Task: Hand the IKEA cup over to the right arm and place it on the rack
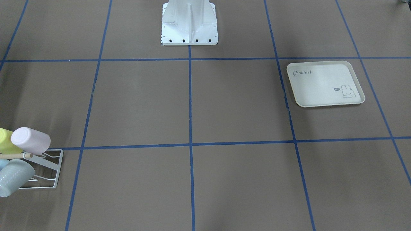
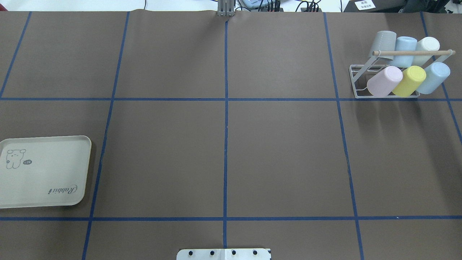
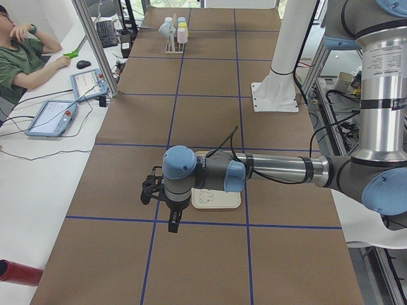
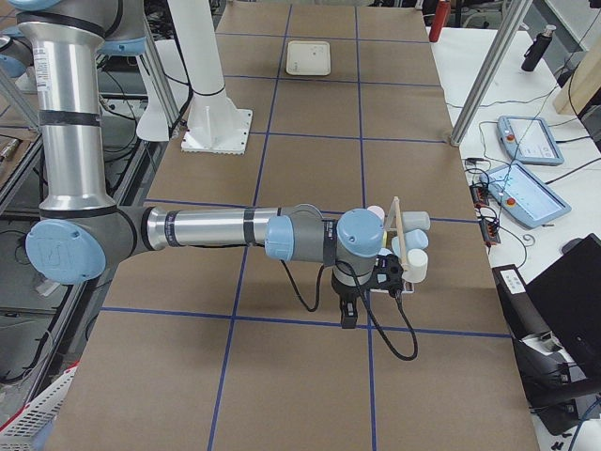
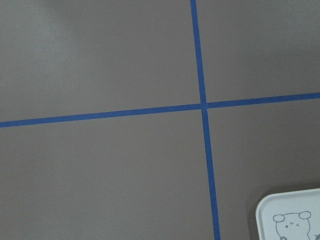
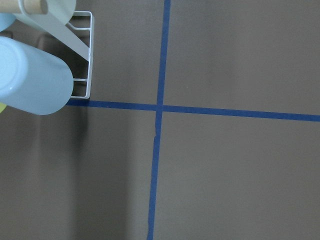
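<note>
In the front-facing view, the white wire rack (image 1: 53, 166) stands at the lower left edge of the table (image 1: 192, 106), cut off by the frame. A pink cup (image 1: 30, 140), a yellow cup (image 1: 5, 140) and a grey cup (image 1: 14, 176) lean on its prongs. The cream tray (image 1: 321, 85) lies well apart at the right. The white pedestal (image 1: 189, 24) is at top centre.

From overhead, the rack sits in the far right square and carries six cups in two rows. The grey cup, a blue cup (image 2: 405, 48) and a cream cup (image 2: 427, 45) are behind the wooden rod (image 2: 413, 52). The pink cup, the yellow cup and a pale blue cup (image 2: 434, 77) are in front (which one the task means I cannot tell). The tray lies at the left edge.

From the left end, the left arm (image 3: 280, 171) stretches high above the table. The left gripper (image 3: 172, 222) points down just beside the tray; I cannot tell how its jaws stand. A person (image 3: 19, 57) sits at the side desk.

From the right end, the right arm (image 4: 207, 228) reaches out level. The right gripper (image 4: 347, 318) hangs just beside the rack, its jaw state likewise unclear.

The left wrist view shows crossed blue tape (image 5: 202, 105) and a corner of the tray.

The right wrist view shows a corner of the rack, with one of the cups leaning out over it.
</note>
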You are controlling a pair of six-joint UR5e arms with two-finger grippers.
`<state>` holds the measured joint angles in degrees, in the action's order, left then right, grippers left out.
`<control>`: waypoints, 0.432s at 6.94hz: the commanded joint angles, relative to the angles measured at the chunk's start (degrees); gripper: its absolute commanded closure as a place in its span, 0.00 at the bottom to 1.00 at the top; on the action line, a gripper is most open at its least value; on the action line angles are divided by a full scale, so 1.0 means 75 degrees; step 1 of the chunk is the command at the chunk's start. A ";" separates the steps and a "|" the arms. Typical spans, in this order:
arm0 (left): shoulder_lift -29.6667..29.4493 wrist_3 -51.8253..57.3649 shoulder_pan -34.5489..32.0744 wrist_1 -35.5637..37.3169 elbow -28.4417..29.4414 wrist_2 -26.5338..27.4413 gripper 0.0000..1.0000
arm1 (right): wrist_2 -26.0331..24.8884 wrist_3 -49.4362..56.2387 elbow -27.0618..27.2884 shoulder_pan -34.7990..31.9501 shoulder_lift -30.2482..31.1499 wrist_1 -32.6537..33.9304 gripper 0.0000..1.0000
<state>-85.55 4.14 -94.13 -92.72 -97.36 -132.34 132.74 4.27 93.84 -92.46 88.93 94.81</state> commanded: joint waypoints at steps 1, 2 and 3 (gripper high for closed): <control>0.0005 -0.0001 0.0000 0.0000 0.0043 0.0009 0.00 | -0.0179 -0.0638 -0.0008 0.0000 0.0014 -0.0312 0.00; 0.0016 -0.0012 0.0000 0.0000 0.0066 0.0009 0.00 | -0.0179 -0.0663 -0.0020 0.0000 0.0014 -0.0313 0.00; 0.0028 -0.0024 0.0000 0.0011 0.0067 0.0009 0.00 | -0.0179 -0.0907 -0.0020 0.0000 0.0003 -0.0313 0.00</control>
<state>-85.43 4.06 -94.13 -92.71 -96.92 -132.28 131.45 -0.76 93.72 -92.46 89.00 92.62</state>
